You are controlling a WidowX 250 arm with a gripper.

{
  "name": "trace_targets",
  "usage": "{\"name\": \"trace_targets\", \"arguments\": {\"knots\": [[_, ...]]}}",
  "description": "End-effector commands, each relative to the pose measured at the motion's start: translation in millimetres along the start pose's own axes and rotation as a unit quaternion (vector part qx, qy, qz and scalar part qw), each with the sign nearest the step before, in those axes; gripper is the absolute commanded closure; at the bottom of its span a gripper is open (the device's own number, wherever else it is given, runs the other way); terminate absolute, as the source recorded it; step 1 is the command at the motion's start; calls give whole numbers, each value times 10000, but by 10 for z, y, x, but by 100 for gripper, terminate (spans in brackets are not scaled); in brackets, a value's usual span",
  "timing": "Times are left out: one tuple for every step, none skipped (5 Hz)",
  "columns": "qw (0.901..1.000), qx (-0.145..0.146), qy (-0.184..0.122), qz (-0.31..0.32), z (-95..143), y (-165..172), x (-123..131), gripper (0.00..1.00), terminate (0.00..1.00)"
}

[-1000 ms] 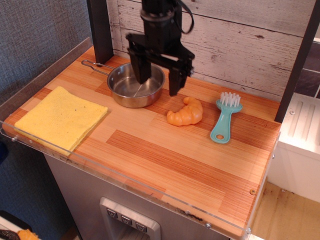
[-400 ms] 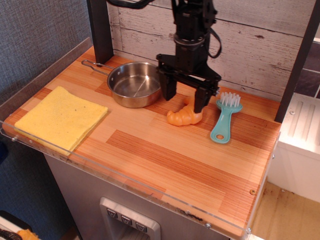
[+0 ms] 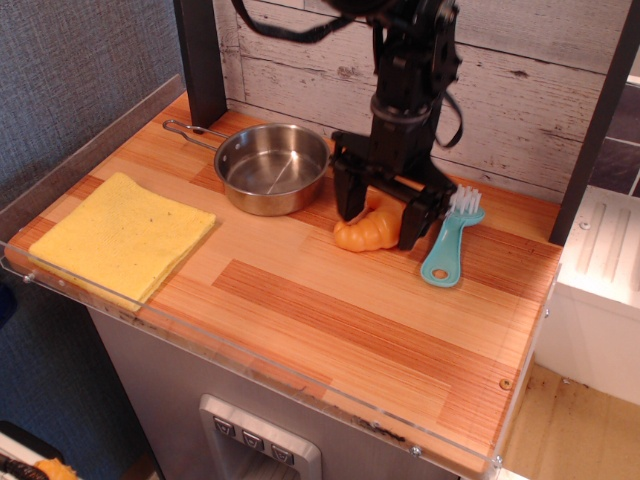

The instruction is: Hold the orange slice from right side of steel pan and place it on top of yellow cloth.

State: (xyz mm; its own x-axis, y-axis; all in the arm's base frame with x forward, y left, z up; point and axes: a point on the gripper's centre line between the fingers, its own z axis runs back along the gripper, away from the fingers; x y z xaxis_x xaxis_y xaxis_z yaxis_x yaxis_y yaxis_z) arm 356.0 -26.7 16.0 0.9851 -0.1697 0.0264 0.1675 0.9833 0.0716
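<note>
The gripper [image 3: 381,218] is straddling the orange slice [image 3: 366,232], jaws spread (seemingly untouched); closing squarely across its middle is advisable.

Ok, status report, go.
Gripper open, straddling orange slice on table. Yellow cloth bare. Teal brush close beside right finger.

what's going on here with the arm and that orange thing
A robot arm has its gripper low over the orange slice, open, one finger on each side of it. The slice lies on the wooden table between the steel pan and a teal brush; it is not lifted yet. The yellow cloth at the left end has nothing on it.
</note>
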Motion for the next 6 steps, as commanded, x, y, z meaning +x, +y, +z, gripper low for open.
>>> {"name": "trace_targets", "arguments": {"knots": [[9999, 136, -76, 13, -12, 86, 51, 0, 0], [9998, 53, -199, -68, 160, 91, 33, 100, 0], [9985, -186, -514, -50, 500, 170, -19, 100, 0], [9969, -380, -683, 131, 877, 554, -259, 100, 0], [9981, -298, -406, 363, 944, 997, -552, 100, 0], [9991, -54, -6, 422, 769, 1392, -847, 100, 0]]}}
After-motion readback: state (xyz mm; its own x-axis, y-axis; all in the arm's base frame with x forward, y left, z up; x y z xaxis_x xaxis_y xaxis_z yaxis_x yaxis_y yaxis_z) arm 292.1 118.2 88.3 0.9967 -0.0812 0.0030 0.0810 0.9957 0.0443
